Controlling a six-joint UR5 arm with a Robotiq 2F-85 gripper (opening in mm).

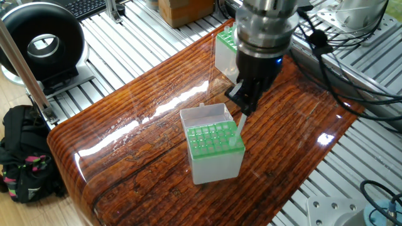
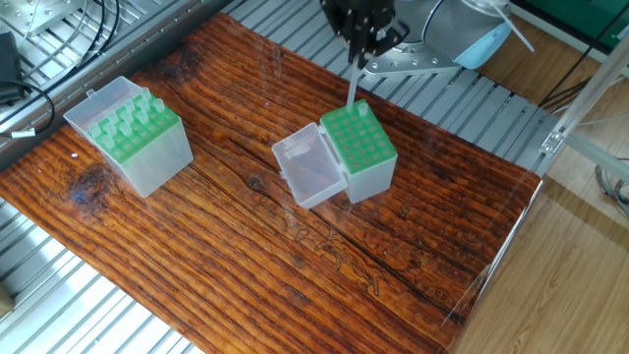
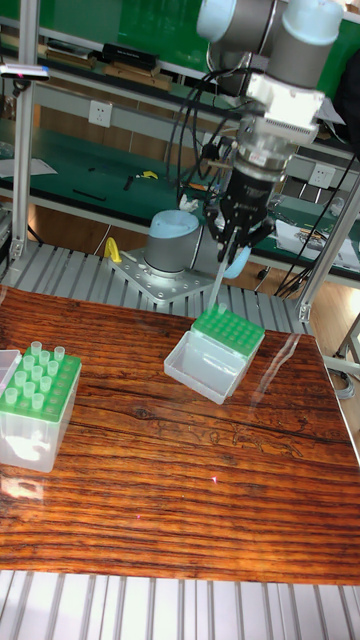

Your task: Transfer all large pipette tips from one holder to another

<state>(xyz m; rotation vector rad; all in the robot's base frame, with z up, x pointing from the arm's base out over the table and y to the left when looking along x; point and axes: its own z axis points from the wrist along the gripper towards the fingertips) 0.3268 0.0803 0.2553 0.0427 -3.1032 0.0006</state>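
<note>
From the tall fixed view, the wooden table's (image 3: 150, 480) near half lies bare, giving wide room to travel. At about nine o'clock, by the left edge, stands the far holder (image 3: 38, 410), its rack stocked with upright large pipette tips (image 3: 40, 372). Past the table's middle, toward one o'clock, sits the open holder (image 3: 228, 335), its clear lid (image 3: 203, 367) hinged flat toward the viewer. The rack looks almost empty in the other fixed view, save one tip (image 2: 362, 110) in the far corner.

Directly above it hangs the gripper (image 3: 236, 248), jaws pinched shut on a single tip (image 3: 216, 285) that points down, its lower part still inside the rack.

The risk I judge greatest: as the point is not fully clear of its hole, a sideways move would drag or tip the light holder. The tip also seems to hang slightly off vertical, so it may miss or jam at a hole in the far holder, whose standing tips crowd the approach. The open holder sits near the table's far edge and the robot base (image 3: 178, 245), leaving little margin behind it; the free route runs toward nine o'clock.
</note>
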